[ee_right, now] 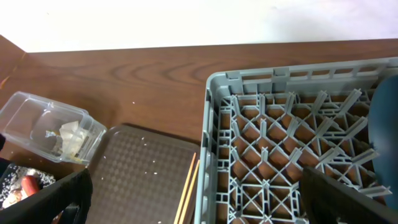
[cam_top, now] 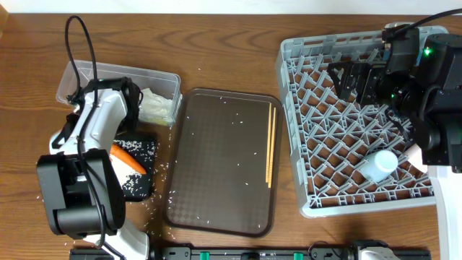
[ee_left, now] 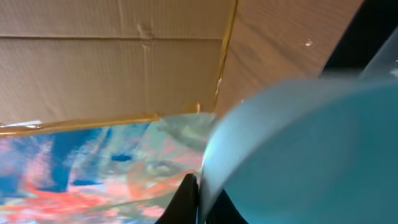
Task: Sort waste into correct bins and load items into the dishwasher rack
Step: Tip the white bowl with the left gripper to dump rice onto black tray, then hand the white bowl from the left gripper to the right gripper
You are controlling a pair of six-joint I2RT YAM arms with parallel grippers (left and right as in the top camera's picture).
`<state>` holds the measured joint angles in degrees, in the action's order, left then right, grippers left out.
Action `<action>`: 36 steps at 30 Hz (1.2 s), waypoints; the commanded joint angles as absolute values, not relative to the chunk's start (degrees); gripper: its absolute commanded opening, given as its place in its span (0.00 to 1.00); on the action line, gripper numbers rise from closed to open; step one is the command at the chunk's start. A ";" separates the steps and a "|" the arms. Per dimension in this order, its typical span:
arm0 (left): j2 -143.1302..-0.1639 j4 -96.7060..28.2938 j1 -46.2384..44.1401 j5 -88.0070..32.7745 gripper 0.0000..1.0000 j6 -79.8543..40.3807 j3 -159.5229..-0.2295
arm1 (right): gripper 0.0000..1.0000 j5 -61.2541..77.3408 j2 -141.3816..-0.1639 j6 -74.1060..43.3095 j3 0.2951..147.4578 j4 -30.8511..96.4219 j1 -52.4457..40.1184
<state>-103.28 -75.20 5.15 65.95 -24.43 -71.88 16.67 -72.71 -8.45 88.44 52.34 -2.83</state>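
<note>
a: while pinched by its wall in the closed left gripper point(ee_left: 194, 198), as seems likely from the left wrist view, ought to handle as light and stiff: light blue cup point(ee_left: 298, 149), smooth, glossy, thin-rimmed, round-sided. well to the left of the dishwasher rack point(cam_top: 291, 108), hidden under the arm point(cam_top: 94, 137) from overhead.

b: slippery?

a: probably. apt to swivel in a two-finger pinch; safest held across the rim, one finger inside and one outside, and carried level.

b: and the right gripper point(ee_right: 199, 205)?

a: spread wide, holding nothing, hanging over the rack's far side.

b: anything inside the rack?

a: dark blue dish point(ee_right: 387, 124), only a curved edge showing at the rack's right in the right wrist view; hard, likely heavier, probably breakable. also a pale cup point(cam_top: 379, 165), tipped among the pegs point(cam_top: 339, 137) in the rack's near right corner; pink or white, cannot tell.

b: rack itself?

a: light-grey rigid plastic, open lattice of upright pegs, good for wedging rims between.

b: waste?

a: crumpled white paper point(cam_top: 155, 107), soft and near weightless, in the clear tub point(cam_top: 123, 71) well left of the rack. carrot piece point(cam_top: 128, 160), firm, long and tapered, on the black tray point(cam_top: 146, 144) also well left, amid loose rice grains point(cam_top: 136, 184), too fine for a pinch.
</note>
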 commanded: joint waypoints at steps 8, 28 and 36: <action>-99.90 -74.61 3.09 64.47 0.06 -29.52 -72.64 | 0.99 16.49 -72.66 -7.46 89.03 53.15 -3.40; -71.35 -55.96 -8.01 -2.79 0.06 -11.64 -73.80 | 0.96 28.93 -72.77 -7.68 89.03 53.52 -3.68; -63.75 -41.60 -17.63 -5.34 0.06 -11.86 -73.80 | 0.94 33.47 -72.77 -8.12 89.03 52.07 -11.64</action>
